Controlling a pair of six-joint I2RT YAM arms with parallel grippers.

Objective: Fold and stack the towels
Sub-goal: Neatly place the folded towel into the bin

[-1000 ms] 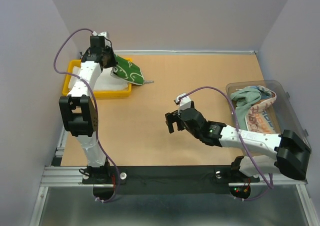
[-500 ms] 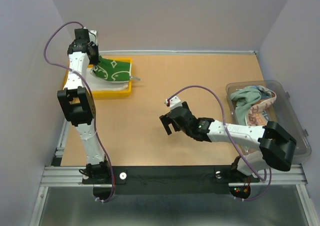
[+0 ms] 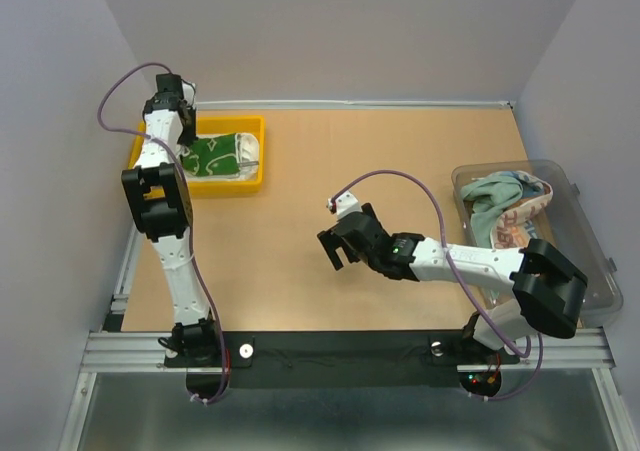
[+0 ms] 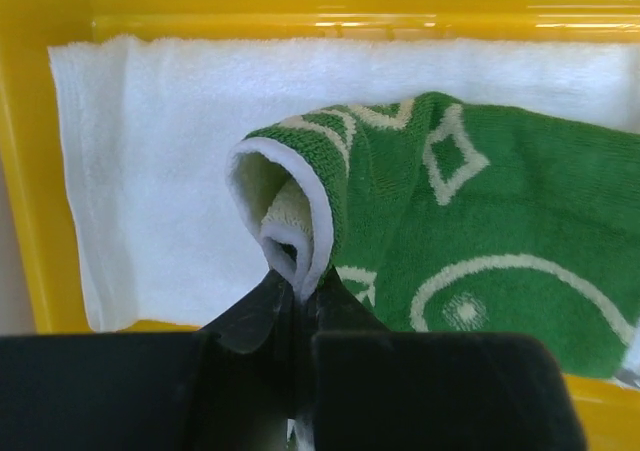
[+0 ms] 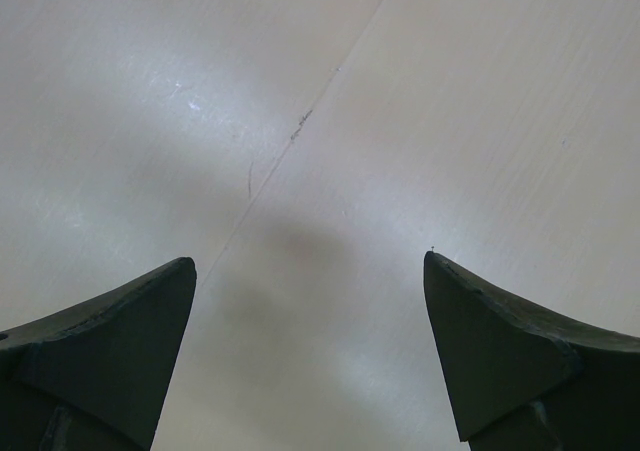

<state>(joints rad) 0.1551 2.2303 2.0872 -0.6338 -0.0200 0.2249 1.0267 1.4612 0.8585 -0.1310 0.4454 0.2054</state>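
The dark green towel with white marks lies folded on a plain white towel inside the yellow tray at the far left. My left gripper is shut on the green towel's rolled white-edged corner, seen close in the left wrist view. My right gripper hangs open and empty over bare table at the middle; its fingertips stand wide apart. A pale teal-green towel and a letter-print towel lie crumpled in the clear bin at the right.
The walls close in at the left, back and right. The bin sits against the right wall. A black rail with both arm bases runs along the near edge.
My left gripper has carried the green towel left and down from above the tray's right edge onto the white towel in the tray. My right gripper lowered slightly.
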